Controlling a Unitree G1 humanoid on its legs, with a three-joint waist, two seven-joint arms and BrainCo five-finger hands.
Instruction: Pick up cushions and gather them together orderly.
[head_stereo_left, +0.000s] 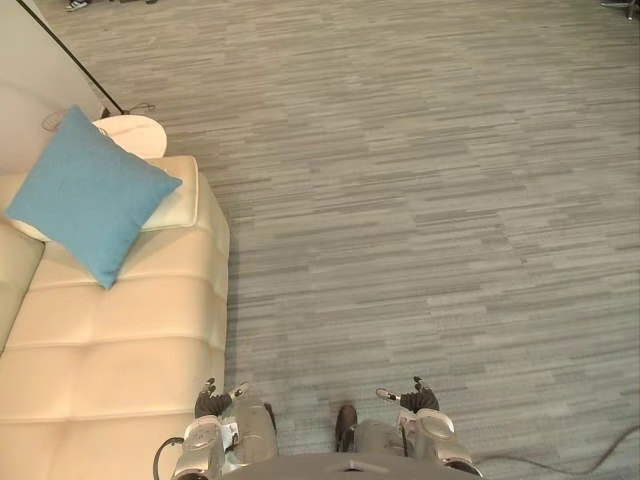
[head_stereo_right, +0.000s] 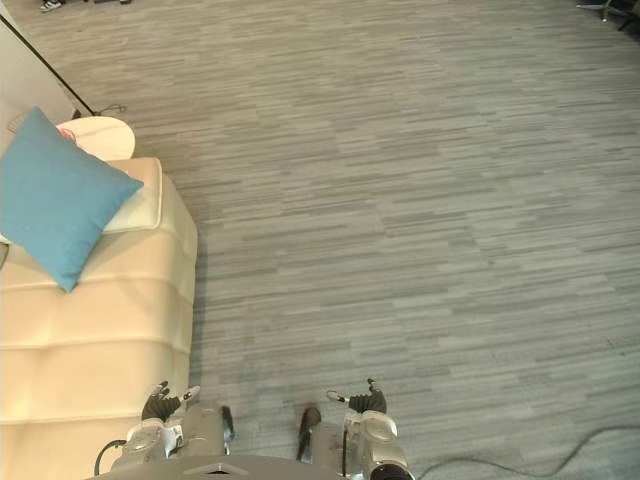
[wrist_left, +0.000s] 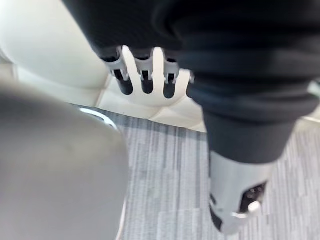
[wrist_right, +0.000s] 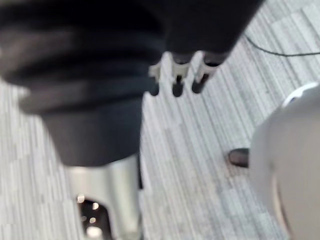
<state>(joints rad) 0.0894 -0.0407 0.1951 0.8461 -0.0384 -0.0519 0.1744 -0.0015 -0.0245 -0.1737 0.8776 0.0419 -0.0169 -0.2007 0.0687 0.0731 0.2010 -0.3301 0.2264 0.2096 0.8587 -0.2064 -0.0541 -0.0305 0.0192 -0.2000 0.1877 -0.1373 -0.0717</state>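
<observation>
A blue square cushion leans on the far arm of a cream leather sofa at the left. Partly under it lies the flat cream armrest at the sofa's far end. My left hand hangs low beside the sofa's near corner, far from the cushion, with relaxed fingers holding nothing. Over the carpet my right hand hangs just as low, its fingers straight and empty.
A small round white side table stands just past the sofa's far end, by a thin black pole along the wall. Grey striped carpet spreads to the right. A chair base shows at the far right corner.
</observation>
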